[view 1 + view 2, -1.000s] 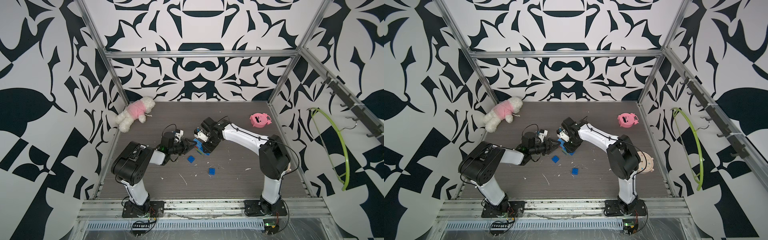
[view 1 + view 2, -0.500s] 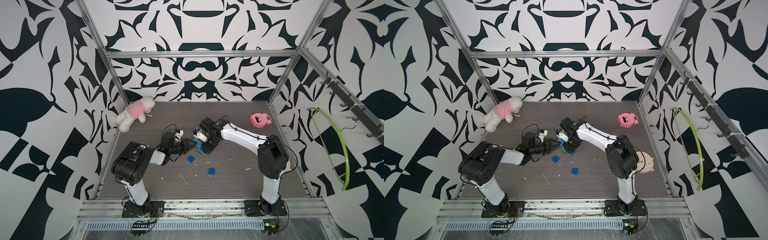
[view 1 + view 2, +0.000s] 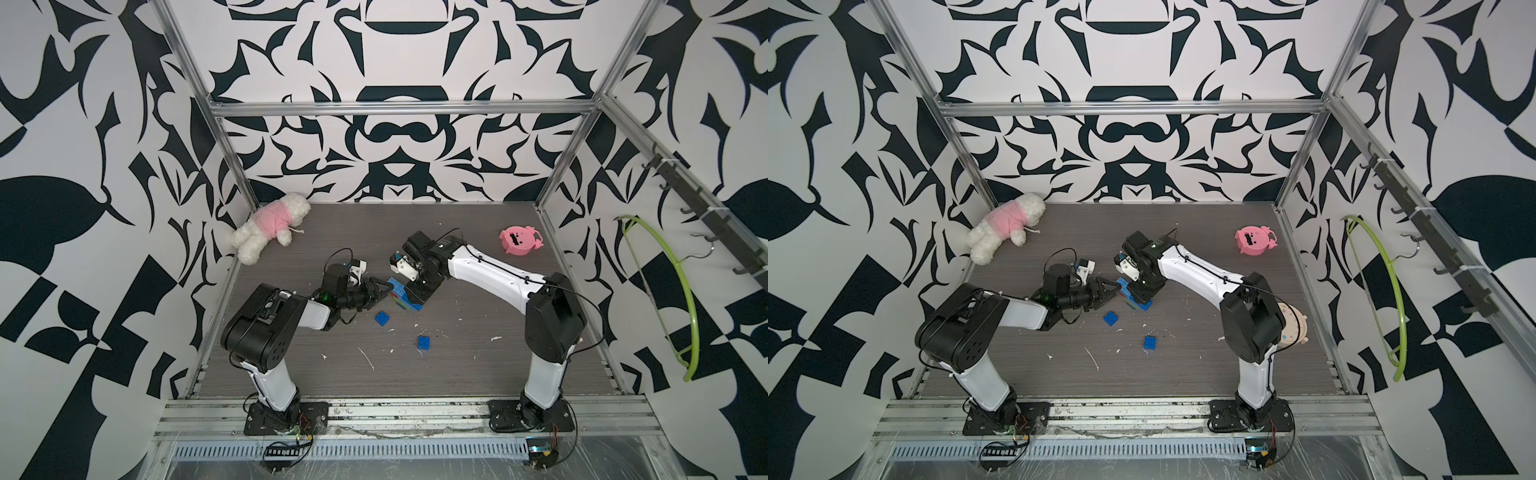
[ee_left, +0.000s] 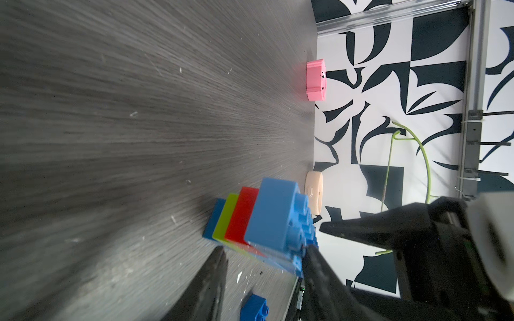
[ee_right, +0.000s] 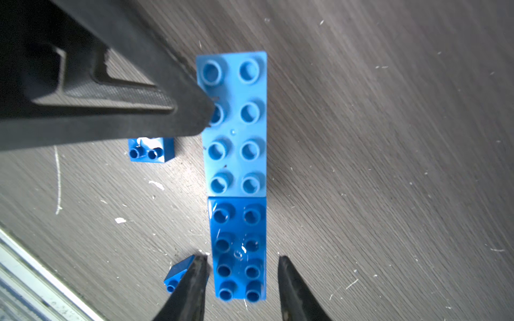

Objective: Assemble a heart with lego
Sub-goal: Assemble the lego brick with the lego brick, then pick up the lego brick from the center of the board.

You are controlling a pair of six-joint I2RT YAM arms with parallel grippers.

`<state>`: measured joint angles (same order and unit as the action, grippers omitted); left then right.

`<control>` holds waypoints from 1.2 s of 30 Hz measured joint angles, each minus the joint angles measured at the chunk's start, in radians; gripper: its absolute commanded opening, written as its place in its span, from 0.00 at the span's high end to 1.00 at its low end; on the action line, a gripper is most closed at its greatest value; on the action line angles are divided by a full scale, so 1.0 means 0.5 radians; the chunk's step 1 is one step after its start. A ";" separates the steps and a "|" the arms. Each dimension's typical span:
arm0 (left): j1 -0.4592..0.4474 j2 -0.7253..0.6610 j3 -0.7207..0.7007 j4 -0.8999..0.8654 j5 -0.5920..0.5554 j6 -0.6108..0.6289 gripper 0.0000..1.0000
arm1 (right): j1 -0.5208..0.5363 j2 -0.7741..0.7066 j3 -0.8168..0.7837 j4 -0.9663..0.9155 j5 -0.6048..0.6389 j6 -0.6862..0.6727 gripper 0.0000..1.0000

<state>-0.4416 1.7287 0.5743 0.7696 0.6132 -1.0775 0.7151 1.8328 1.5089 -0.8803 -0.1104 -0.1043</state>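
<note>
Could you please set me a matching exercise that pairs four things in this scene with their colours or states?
Things:
1. plush bear
2. round toy
3. brick stack
4. hoop

Descriptions:
A. lime green, hanging
B. blue, green and red layers
C. white with a pink top, lying down
D. mostly pink

Pairs: 1-C, 2-D, 3-B, 4-A.

Plush bear (image 3: pixel 270 226) in pink top at back corner, pink round toy (image 3: pixel 519 240) opp., green hanger (image 3: pixel 692 330) on wall.
</note>
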 measured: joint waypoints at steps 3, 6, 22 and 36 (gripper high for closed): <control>0.000 -0.037 0.000 -0.037 -0.003 0.015 0.50 | 0.000 -0.192 -0.127 0.065 0.007 0.089 0.56; 0.000 -0.075 0.002 -0.075 -0.006 0.040 0.48 | 0.004 -0.504 -0.385 0.185 0.022 0.253 0.56; 0.025 0.021 0.149 -0.111 0.029 0.121 0.47 | 0.356 -0.885 -1.323 0.790 0.105 1.169 0.54; 0.028 0.084 0.166 -0.095 0.041 0.121 0.48 | 0.410 -0.760 -1.412 0.983 0.217 1.396 0.53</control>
<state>-0.4274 1.7706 0.6571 0.7223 0.6338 -1.0172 0.9199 1.4528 0.8028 -0.3885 -0.0021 0.5938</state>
